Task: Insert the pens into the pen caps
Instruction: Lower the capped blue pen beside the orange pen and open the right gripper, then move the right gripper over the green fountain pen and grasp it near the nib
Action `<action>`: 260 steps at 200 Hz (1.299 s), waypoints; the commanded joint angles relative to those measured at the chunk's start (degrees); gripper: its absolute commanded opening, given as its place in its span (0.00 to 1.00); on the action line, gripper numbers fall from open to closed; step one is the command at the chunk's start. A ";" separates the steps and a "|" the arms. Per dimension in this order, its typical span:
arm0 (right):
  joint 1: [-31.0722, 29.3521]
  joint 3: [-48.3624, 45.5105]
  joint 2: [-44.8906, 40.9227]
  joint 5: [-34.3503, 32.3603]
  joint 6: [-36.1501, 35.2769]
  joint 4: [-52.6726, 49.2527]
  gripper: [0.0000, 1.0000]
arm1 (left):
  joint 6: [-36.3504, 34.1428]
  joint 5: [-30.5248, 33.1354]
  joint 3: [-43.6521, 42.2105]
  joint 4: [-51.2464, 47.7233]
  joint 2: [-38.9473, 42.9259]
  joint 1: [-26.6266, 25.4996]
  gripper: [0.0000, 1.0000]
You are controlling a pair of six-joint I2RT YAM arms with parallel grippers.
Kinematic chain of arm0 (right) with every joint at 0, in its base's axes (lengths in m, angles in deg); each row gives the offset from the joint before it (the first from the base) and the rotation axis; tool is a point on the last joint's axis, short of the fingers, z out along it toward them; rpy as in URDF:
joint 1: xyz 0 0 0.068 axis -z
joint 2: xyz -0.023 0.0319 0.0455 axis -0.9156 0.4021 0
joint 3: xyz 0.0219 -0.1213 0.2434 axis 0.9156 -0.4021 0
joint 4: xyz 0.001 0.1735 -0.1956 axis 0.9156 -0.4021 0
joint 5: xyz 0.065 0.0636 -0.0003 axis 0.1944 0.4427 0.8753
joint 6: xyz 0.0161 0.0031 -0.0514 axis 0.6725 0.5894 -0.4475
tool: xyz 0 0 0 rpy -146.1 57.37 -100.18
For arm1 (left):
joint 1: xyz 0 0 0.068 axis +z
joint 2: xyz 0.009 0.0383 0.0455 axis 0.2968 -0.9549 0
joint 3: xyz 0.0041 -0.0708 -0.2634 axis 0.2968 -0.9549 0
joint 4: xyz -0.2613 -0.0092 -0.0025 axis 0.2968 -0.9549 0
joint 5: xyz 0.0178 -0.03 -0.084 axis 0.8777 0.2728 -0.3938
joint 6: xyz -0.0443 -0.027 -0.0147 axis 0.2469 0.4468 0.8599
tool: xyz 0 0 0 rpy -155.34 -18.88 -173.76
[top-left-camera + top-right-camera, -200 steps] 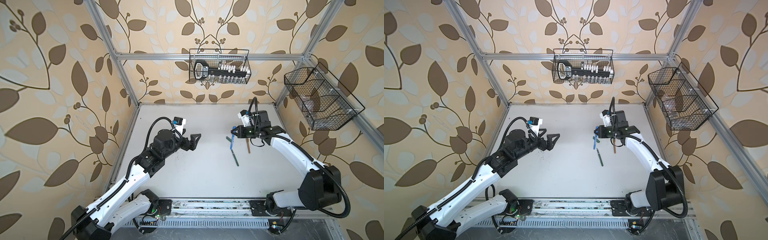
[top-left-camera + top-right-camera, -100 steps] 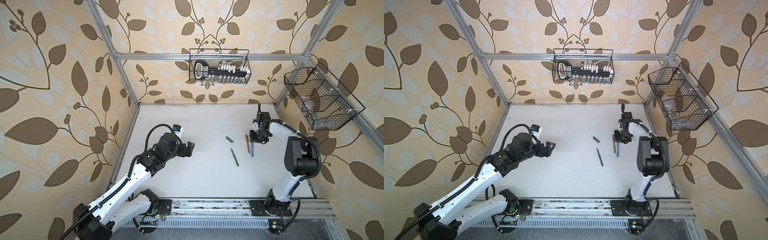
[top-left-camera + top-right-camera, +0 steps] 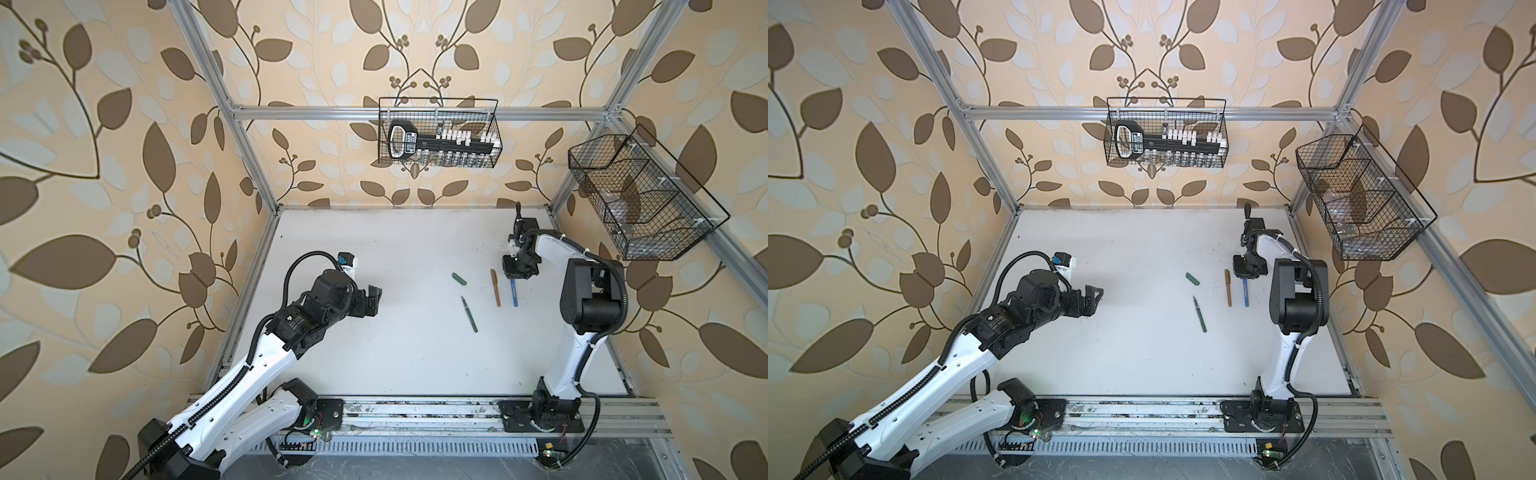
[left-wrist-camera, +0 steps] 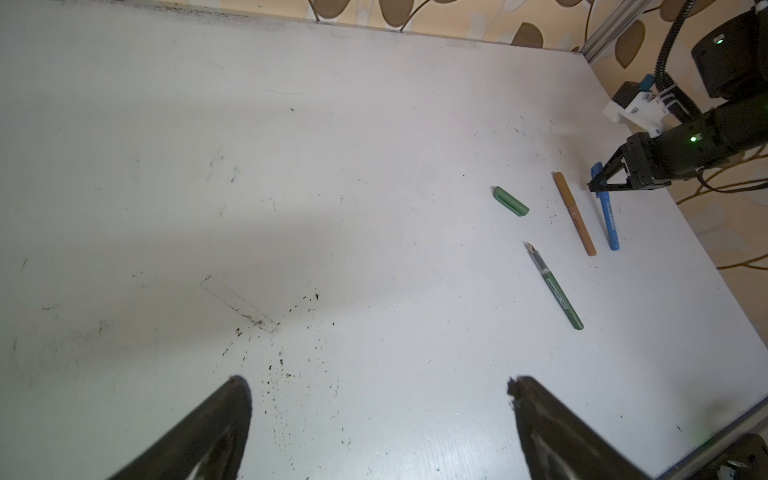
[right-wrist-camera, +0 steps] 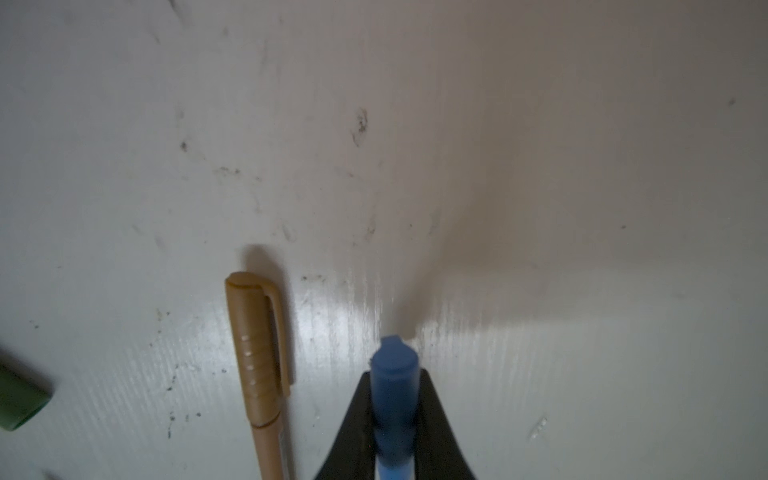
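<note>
Soft even light; table (image 5: pixel 365 316) glare, blurred blue pen (image 5: pixel 392 399).

No word, number or brand can be read anywhere. In both top views the black key-shaped holder (image 3: pixel 457 146), in the wire basket (image 3: pixel 497 124) hung above the counter's (image 3: pixel 395 353) far edge, carries a white label (image 3: pixel 409 143) with dark print, too small to make out. Toward the counter's right edge, the left wrist view shows a strip of dark printing along the green pen (image 4: pixel 559 293) barrel, pale lettering on the blue pen (image 4: pixel 609 220) barrel and a small reddish mark on the tan pen (image 4: pixel 574 214). All are blurred beyond reading.
</note>
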 commanded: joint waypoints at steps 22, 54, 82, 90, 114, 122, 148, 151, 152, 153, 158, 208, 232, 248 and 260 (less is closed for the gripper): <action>-0.51 2.96 -0.89 -3.52 -0.25 -0.87 0.39 | -0.57 4.74 3.38 -0.25 0.25 -0.11 0.99; -2.34 1.03 -6.23 -5.65 1.90 0.38 0.46 | 0.00 6.26 4.61 -0.12 -1.51 -0.15 0.99; -5.77 -2.76 -14.11 -6.08 4.99 1.45 0.50 | 0.88 8.35 6.52 -2.11 -1.83 -0.16 0.99; -6.97 -5.12 -17.16 -4.70 5.78 2.43 0.52 | 1.19 8.60 6.63 -2.41 -1.50 -0.17 0.99; -12.31 -15.89 -26.65 0.88 9.01 7.97 0.57 | 1.38 7.90 5.48 -2.42 -0.38 -0.16 0.99; -14.43 -19.78 -29.12 3.38 10.41 10.31 0.57 | 1.53 7.82 4.73 -2.25 -0.08 -0.16 0.99; -23.98 -28.05 -32.65 4.70 14.05 12.79 0.58 | 2.97 7.50 1.90 -1.48 1.50 -0.09 0.99; -24.99 -28.77 -32.77 4.58 14.50 12.87 0.58 | 3.24 7.38 1.62 -1.40 1.78 -0.09 0.99; -25.32 -29.06 -32.84 4.49 14.56 12.92 0.58 | 3.36 7.26 1.53 -1.37 1.83 -0.12 0.99; -25.66 -29.24 -32.92 4.39 14.81 12.89 0.58 | 3.42 7.15 1.40 -1.36 1.90 -0.14 0.99; -26.99 -30.37 -33.15 4.15 15.71 12.86 0.58 | 3.64 6.82 0.87 -1.22 2.24 -0.18 0.99; -33.55 -37.58 -33.08 1.20 20.52 12.77 0.59 | 5.56 3.58 -2.02 -1.15 4.84 -0.21 0.99; -33.57 -37.31 -31.34 -0.22 19.93 13.37 0.57 | 4.37 3.98 -3.32 -0.01 5.57 -0.16 0.99; -33.30 -35.65 -29.59 -0.38 19.04 13.81 0.55 | 3.81 4.52 -3.24 -0.01 5.19 -0.16 0.99; -32.93 -33.69 -27.72 -0.68 17.88 13.43 0.53 | 3.43 4.59 -3.14 0.10 4.74 -0.17 0.99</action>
